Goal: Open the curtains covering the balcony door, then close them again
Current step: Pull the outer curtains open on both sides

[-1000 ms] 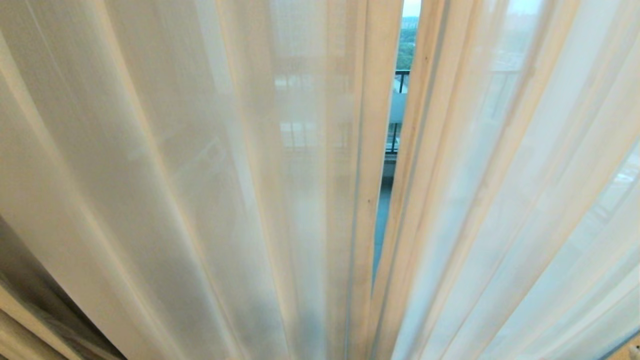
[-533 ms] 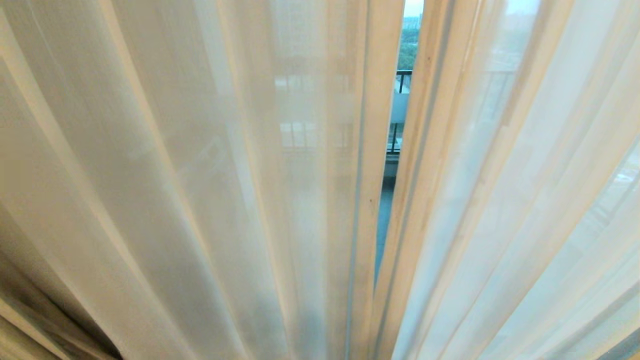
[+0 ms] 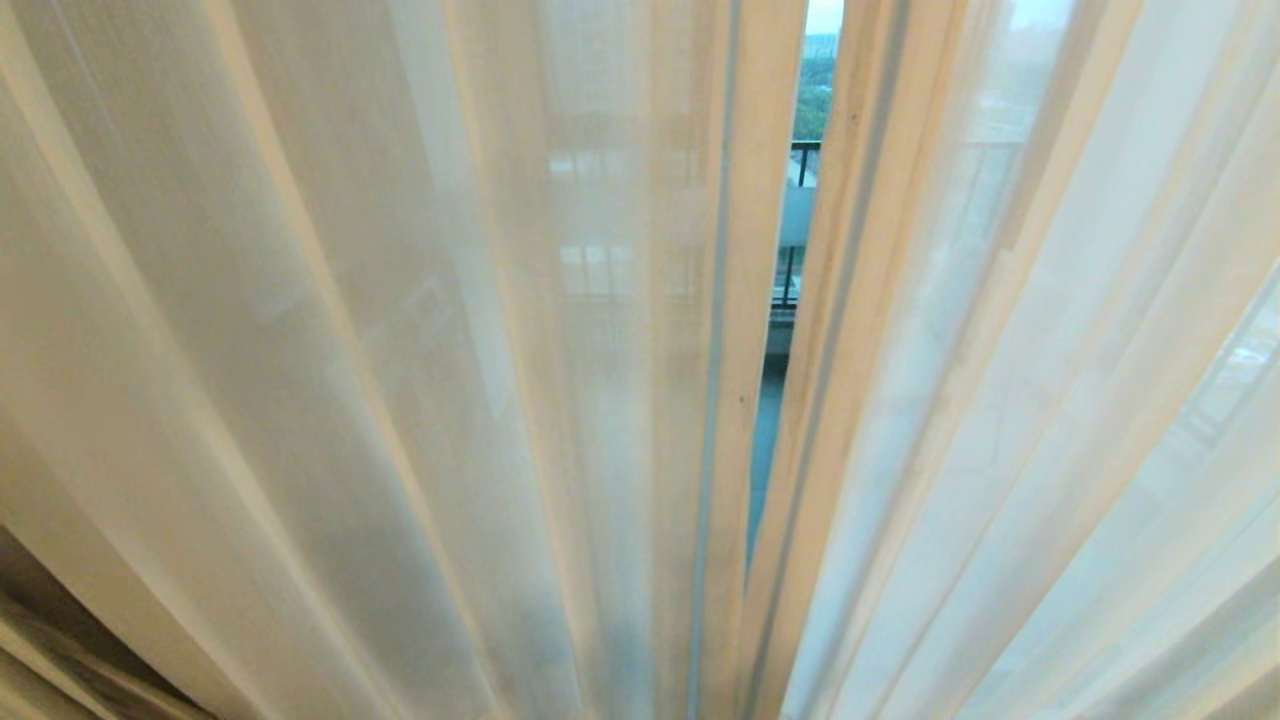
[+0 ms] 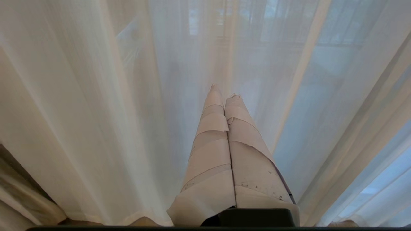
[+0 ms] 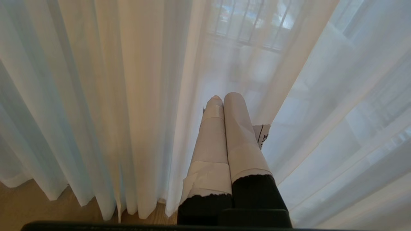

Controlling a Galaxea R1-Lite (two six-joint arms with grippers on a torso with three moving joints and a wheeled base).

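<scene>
The thin, see-through white sheer curtains (image 3: 400,350) filled the head view in long pleats, two panels in all, hanging on either side of one narrow slit (image 3: 790,300) right of centre, through which a dark railing and greenery showed. The balcony door itself could not be made out behind the fabric; only faint shapes of buildings came through the weave. At the lower left corner a fold of heavier cream drape (image 3: 40,650) showed beside the sheer. Neither arm appeared in the head view. In the left wrist view the left gripper (image 4: 224,93) pointed at the sheer with its two tape-wrapped fingers (image 4: 212,128) pressed together and holding nothing; whether the tips touched the cloth could not be told. In the right wrist view the right gripper (image 5: 224,96) was likewise closed and empty, its two taped fingers (image 5: 240,134) aimed at the fabric near the bunched edge pleats (image 5: 144,96), with a strip of wooden floor (image 5: 29,202) at the hem. Judging by the drawn panels, the job stood either before the opening or after the closing; the scene alone did not settle which. If opening was due, a good move would slip the closed fingers into the slit and sweep one panel's edge sideways, pushing well up the cloth so the pleats stack rather than drag, and avoiding snagging the thin weave on the loose tape ends.
</scene>
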